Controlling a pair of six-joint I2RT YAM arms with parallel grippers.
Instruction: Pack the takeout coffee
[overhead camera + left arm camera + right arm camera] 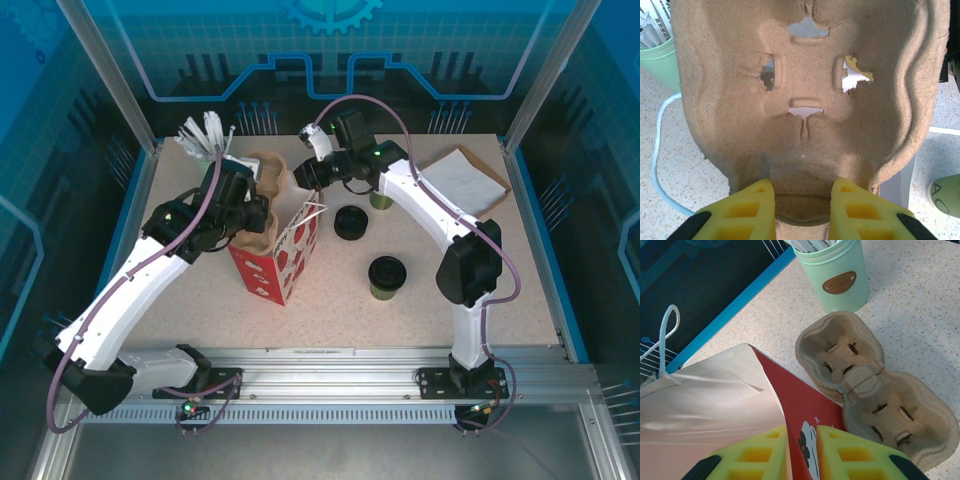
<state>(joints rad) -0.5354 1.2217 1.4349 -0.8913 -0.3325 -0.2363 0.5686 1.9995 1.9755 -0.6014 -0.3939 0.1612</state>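
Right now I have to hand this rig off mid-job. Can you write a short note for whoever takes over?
Grippers: the left gripper is shut on the narrow middle of the pulp cup carrier, holding it tilted next to the bag. The right gripper is shut on the top edge of the red paper bag.
Things: the takeout coffee stands upright on the table, to the right of the bag and apart from both grippers.
Done: the coffee has its lid on, and the carrier and bag are both gripped.
Left: the coffee is not yet packed. The carrier probably goes into the bag first.
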